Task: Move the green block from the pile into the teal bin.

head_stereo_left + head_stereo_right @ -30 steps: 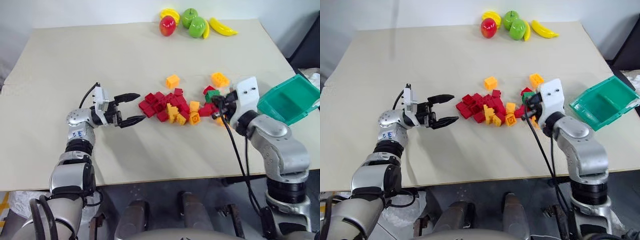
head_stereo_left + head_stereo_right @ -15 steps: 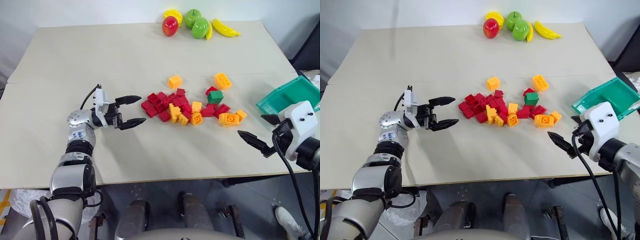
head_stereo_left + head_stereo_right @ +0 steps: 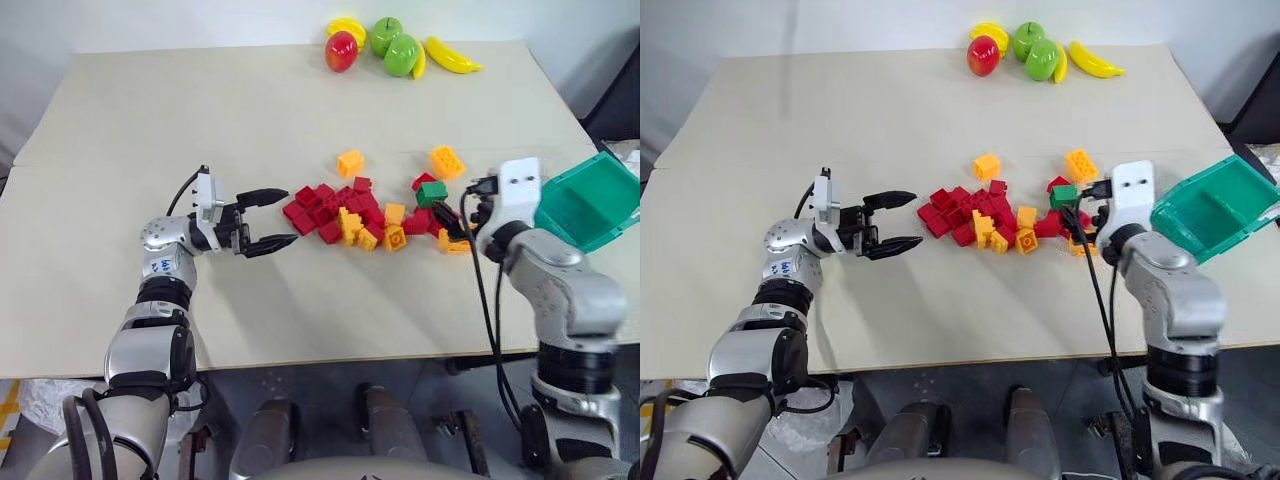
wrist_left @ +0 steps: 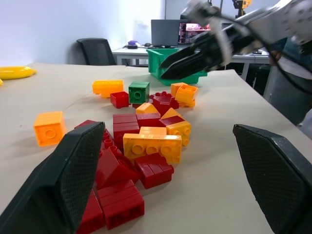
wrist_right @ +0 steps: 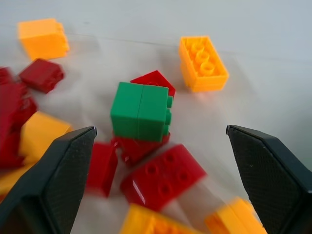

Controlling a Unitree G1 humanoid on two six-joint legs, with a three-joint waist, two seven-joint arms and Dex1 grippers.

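Green block (image 5: 140, 111) sits on its side atop a red brick (image 5: 139, 146) at the right end of the pile (image 3: 355, 213), studs facing sideways, with another red brick (image 5: 155, 80) touching it on its far side. Right claw (image 3: 452, 220) hovers just right of and near to the block, its two fingers (image 5: 52, 185) spread wide apart with nothing between them, aimed at the block. Left claw (image 3: 268, 219) hangs just left of the pile, fingers likewise apart and empty, pointing right toward the red bricks. Teal bin (image 3: 590, 200) rests at the right edge of the tabletop (image 3: 200, 120), tilted, right of the right arm. An orange brick (image 3: 447, 161) lies beyond the block, and another orange brick (image 3: 349, 162) lies apart on the pile's far side. Toy fruit (image 3: 395, 47) lies along the far edge.
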